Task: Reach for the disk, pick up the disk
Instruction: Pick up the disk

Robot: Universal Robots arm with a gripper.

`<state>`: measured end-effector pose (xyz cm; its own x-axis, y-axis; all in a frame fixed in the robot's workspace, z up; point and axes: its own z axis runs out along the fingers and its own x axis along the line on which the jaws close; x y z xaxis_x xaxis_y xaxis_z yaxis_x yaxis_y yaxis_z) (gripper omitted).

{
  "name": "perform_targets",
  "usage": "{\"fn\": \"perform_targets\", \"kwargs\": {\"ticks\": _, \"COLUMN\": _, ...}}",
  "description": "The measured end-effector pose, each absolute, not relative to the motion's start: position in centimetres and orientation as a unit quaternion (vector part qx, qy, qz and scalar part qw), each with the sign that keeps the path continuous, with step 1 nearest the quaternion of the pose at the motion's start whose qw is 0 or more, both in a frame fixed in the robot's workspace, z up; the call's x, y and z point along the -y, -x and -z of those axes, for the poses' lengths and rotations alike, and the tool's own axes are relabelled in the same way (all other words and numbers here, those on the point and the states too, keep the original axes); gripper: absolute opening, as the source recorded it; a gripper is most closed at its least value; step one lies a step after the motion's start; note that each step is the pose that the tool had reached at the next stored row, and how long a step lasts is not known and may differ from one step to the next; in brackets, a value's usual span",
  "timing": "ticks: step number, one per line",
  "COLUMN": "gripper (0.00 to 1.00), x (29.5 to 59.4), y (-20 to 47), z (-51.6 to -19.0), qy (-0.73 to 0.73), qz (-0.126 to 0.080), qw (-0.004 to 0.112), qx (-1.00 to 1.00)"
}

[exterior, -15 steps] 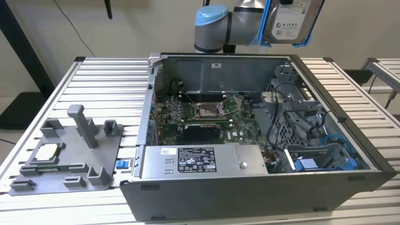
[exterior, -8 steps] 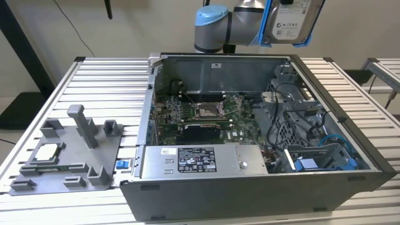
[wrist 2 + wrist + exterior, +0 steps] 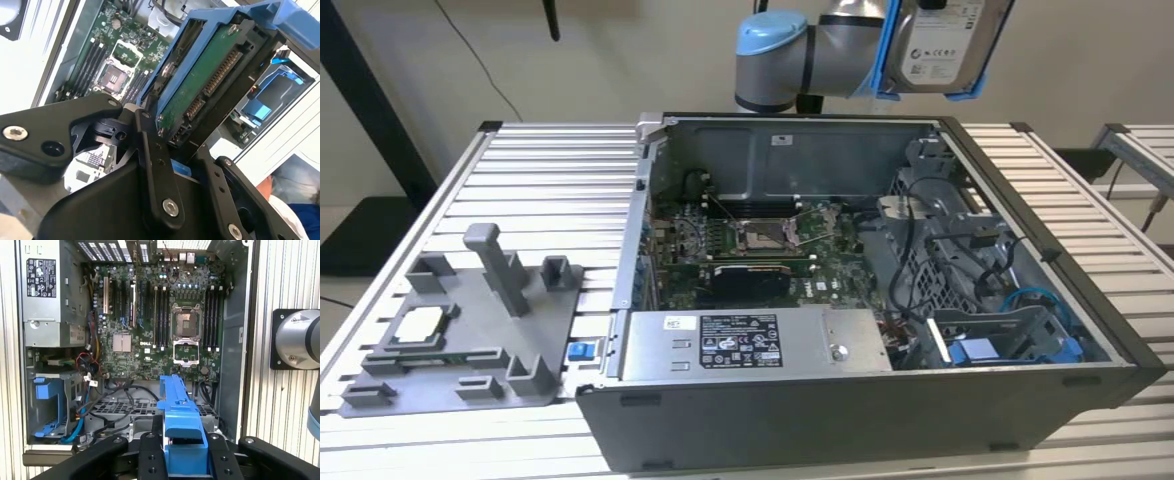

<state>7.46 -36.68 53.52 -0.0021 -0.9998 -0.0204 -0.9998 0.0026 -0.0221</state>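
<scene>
The disk (image 3: pixel 941 45) hangs high above the open computer case (image 3: pixel 1067 300), near the back right corner in the exterior view. Its silver face with the white label shows there, with blue carrier edges on both sides. In the second wrist view I see its green circuit-board underside (image 3: pixel 200 85) inside the blue frame. My gripper (image 3: pixel 185 150) is shut on the disk, with black fingers (image 3: pixel 152 160) pressing on its two sides. In the first wrist view the blue carrier (image 3: pixel 180 410) stands edge-on in the gripper (image 3: pixel 182 452), well above the motherboard (image 3: pixel 150 315).
Inside the case are the power supply (image 3: pixel 747 345), cable bundles (image 3: pixel 961 250) and a blue plastic bay (image 3: pixel 1001 350) at the front right. A grey fixture (image 3: pixel 467 340) holding a small square chip (image 3: pixel 420 325) lies on the slatted table (image 3: pixel 547 170), to the exterior view's left.
</scene>
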Motion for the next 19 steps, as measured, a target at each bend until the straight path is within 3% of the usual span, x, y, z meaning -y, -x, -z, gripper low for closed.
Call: {"fn": "perform_targets", "kwargs": {"ticks": 19, "gripper": 0.0, "x": 36.8, "y": -9.2, "z": -53.5, "qy": 0.706, "qz": 0.001, "qw": 0.015, "qx": -0.708}}
